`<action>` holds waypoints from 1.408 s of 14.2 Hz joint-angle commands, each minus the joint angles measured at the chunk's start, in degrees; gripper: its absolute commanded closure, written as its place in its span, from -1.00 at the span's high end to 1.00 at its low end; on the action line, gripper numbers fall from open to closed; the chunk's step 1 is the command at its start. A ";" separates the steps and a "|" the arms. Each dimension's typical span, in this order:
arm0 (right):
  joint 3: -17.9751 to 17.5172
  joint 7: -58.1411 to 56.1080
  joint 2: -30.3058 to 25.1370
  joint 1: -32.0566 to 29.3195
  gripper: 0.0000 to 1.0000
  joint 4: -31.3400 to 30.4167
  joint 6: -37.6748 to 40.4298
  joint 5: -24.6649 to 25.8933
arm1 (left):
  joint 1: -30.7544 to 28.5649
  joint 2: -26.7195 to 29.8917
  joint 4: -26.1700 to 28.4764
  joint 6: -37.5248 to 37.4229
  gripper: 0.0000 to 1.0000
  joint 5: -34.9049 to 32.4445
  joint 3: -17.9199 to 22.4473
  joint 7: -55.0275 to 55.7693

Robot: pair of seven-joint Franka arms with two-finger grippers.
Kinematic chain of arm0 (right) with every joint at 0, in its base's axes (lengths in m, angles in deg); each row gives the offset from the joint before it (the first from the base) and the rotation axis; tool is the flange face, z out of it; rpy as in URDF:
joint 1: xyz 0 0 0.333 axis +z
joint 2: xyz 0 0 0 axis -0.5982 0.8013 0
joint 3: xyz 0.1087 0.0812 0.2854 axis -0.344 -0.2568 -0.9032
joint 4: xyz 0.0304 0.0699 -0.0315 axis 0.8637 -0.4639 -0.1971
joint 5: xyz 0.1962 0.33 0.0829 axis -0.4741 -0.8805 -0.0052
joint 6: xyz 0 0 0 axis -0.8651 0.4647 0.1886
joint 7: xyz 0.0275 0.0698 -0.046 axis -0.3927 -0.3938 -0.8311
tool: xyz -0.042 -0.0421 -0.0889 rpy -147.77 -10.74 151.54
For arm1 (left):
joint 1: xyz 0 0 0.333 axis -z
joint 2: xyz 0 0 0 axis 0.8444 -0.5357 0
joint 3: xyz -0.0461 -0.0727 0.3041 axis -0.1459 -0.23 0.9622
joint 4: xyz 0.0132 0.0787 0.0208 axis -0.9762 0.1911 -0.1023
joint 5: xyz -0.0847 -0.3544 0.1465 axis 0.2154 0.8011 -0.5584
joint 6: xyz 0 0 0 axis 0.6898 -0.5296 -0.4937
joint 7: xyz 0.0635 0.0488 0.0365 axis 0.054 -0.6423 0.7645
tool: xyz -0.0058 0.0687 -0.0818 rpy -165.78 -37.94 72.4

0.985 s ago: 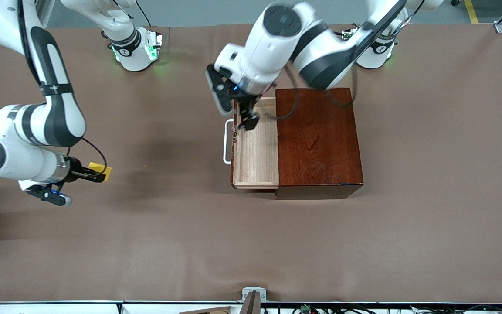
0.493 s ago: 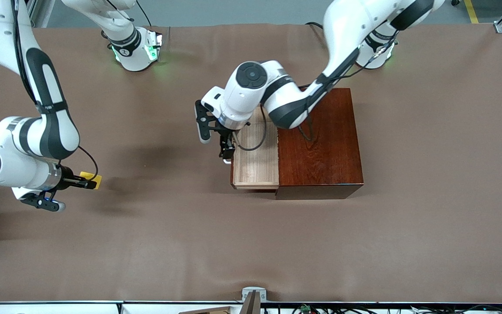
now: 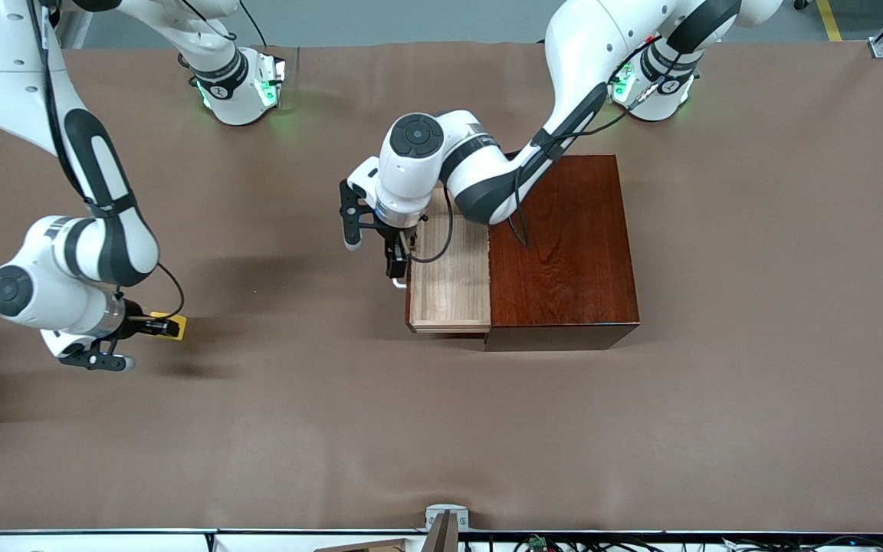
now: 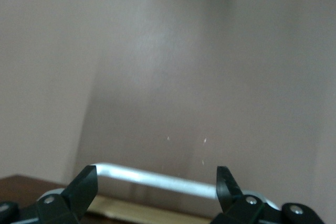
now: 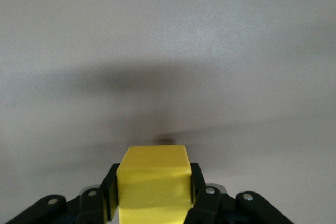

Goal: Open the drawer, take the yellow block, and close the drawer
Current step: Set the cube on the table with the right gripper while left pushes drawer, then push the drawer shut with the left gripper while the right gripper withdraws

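Two jobs split: right jaws (image 3: 165, 328) pinch the small bright-yellow cube (image 5: 153, 183) low over the desk (image 3: 441, 429), while left jaws (image 4: 157, 188), spread, straddle the white bar handle (image 4: 157, 179) of the pale-wood drawer (image 3: 451, 280), apparently to push it shut.

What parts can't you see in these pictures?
- Most of the white handle: in the front view the left gripper covers it; only its end peeks out.
- The drawer: its part under the left arm is hidden in the front view.
- The yellow block: its bottom is cut off by the edge of the right wrist view, and the right gripper hides most of it in the front view.
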 commanded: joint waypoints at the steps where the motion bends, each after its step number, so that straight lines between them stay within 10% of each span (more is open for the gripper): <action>1: -0.41 0.22 -1.32 -0.31 0.37 -3.11 -3.02 1.13 | -0.16 1.56 -0.19 -3.69 1.00 -0.17 0.39 -0.57; 2: -0.41 0.31 -1.58 -0.22 0.99 -3.11 -2.67 1.21 | -0.08 1.74 -0.19 -3.95 1.00 -0.52 0.39 -0.57; 12: -0.94 -0.04 -18.79 1.44 1.00 8.83 27.09 1.21 | -0.16 2.71 -0.10 -18.70 1.00 -6.49 0.56 -1.01; 20: -0.76 -0.13 -34.27 1.18 1.00 4.10 34.59 1.04 | -2.97 4.55 -0.19 -30.57 1.00 -8.87 0.65 -3.20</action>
